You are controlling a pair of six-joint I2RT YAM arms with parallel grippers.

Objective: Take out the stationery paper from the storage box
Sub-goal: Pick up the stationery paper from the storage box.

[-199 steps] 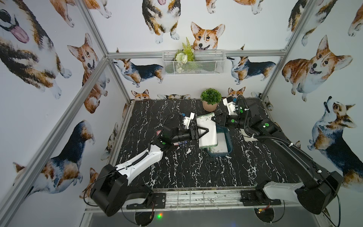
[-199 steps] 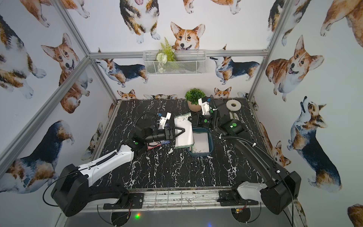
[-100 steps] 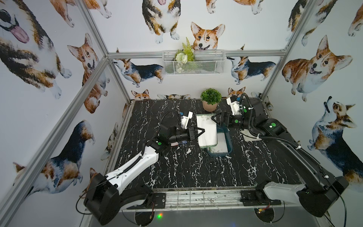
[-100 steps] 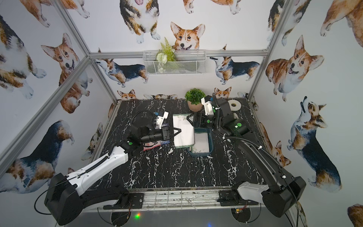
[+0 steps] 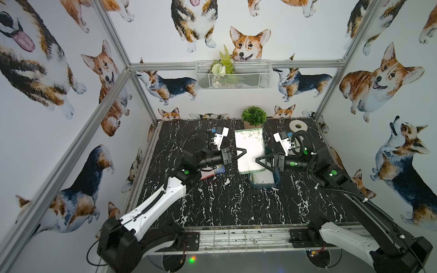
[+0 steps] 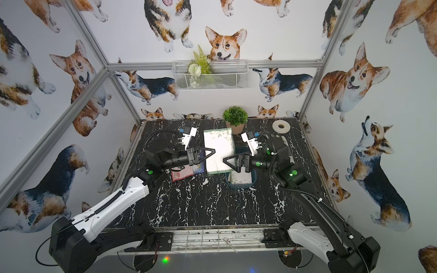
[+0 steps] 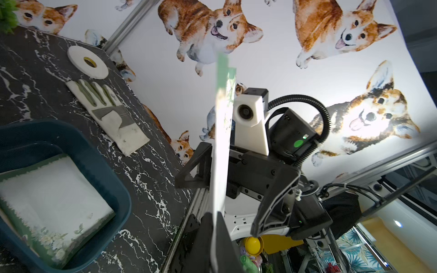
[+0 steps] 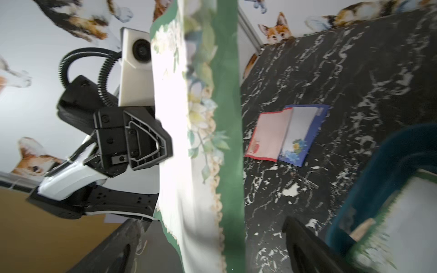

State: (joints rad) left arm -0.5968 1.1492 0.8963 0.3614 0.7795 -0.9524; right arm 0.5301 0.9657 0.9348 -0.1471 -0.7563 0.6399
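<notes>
Green-bordered sheet (image 5: pixel 250 151) hangs mid-frame in both top views, pinched at its left edge by left gripper (image 5: pixel 244 151); the fingertips are hidden behind it in the right wrist view. Right gripper (image 5: pixel 259 161) gapes wide at the sheet's right edge, contact unclear. Teal box (image 5: pixel 277 180) sits lower centre, half covered; more paper (image 7: pixel 54 196) lies inside.

Stationery paper (image 5: pixel 250 149): thin paper, matt, with a printed border. Storage box (image 7: pixel 99 156): moulded plastic, smooth, low sheen. Table (image 5: pixel 212 208): marble-pattern top, smooth, semi-gloss. Glove (image 7: pixel 111 115): cloth with grey patches, matt, cuff speckled with dirt. Wire basket (image 5: pixel 248 78): white-coated metal mesh. Frame rail (image 5: pixel 78 139): bare metal, satin finish. Left gripper (image 5: pixel 243 151): matt black plastic.
</notes>
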